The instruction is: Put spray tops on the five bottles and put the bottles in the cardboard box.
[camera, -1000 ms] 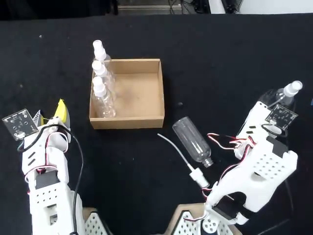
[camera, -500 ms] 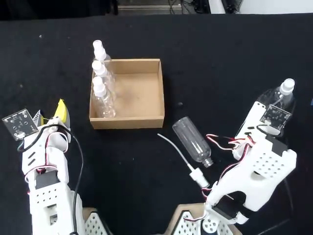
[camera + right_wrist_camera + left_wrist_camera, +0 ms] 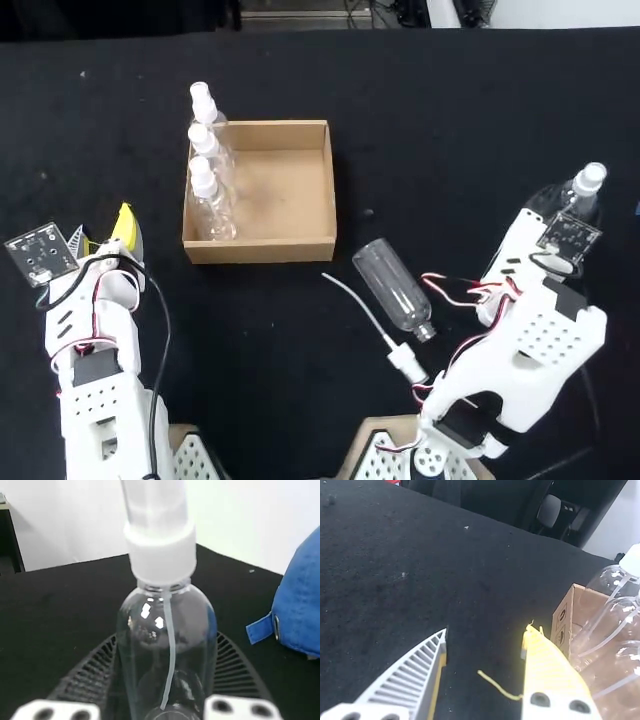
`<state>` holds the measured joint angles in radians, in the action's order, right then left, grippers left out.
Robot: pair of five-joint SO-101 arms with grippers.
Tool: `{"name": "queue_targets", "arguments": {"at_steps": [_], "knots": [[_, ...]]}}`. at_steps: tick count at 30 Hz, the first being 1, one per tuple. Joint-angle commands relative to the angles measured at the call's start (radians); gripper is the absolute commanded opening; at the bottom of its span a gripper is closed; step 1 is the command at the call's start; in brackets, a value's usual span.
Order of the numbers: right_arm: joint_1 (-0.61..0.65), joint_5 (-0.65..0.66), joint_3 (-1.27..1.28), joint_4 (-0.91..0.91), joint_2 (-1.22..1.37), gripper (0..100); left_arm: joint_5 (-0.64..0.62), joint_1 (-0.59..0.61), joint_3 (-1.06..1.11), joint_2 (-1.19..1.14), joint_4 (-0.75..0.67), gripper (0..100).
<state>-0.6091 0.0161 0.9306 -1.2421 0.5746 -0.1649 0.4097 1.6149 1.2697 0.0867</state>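
Clear plastic, spray top on: the capped bottle point(image 3: 167, 630) sits between the right fingers point(image 3: 90, 672), which pinch its body from both sides. We read it as bottle four, finished and gripped for the trip to the cardboard box point(image 3: 310, 248). It's at the far right of the black worktop point(image 3: 450, 120), well apart from the box. We can't tell whether it's lifted or resting. The right arm point(image 3: 530, 340) stretches out along the right side, and the grip is below the neck, so the top is free.

Three bottles point(image 3: 210, 190) with tops stand in a row against the box's left wall. We'd guess they're packed to that side to leave room for two more.

The open bottle point(image 3: 393, 285) lies on its side just off the box's near right corner, neck toward the arms. The loose spray top point(image 3: 405, 358), with its long tube, lies just beside that neck. Both sit between the arms, likely staged for the last assembly.

The left arm point(image 3: 90, 330) is at near left. The left fingers point(image 3: 550, 672) are spread with nothing between them, tips over the worktop beside the box's left wall. It looks idle to us.
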Motion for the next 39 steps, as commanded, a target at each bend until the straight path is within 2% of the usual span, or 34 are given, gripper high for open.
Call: {"name": "queue_targets", "arguments": {"at_steps": [1,6,13,25,30,39], "knots": [[0.011,-0.014,-0.021,0.029,-0.002,18.1,0.003,-0.001,-0.008,0.012,-0.021,22],[0.017,-0.006,-0.024,0.032,-0.002,18.7,0.003,-0.001,-0.008,0.012,-0.021,22],[0.02,-0.012,-0.022,0.031,-0.001,32.2,0.003,-0.001,-0.008,0.012,-0.021,22],[0.018,-0.006,-0.028,-0.057,-0.01,32.8,0.003,-0.001,-0.01,0.012,-0.021,22],[0.017,-0.009,0.002,-0.012,-0.122,32.6,0.003,-0.001,-0.012,0.012,-0.021,22],[0.017,-0.012,0.036,0.229,-0.311,32.6,0.003,-0.001,-0.01,0.012,-0.021,22]]}}
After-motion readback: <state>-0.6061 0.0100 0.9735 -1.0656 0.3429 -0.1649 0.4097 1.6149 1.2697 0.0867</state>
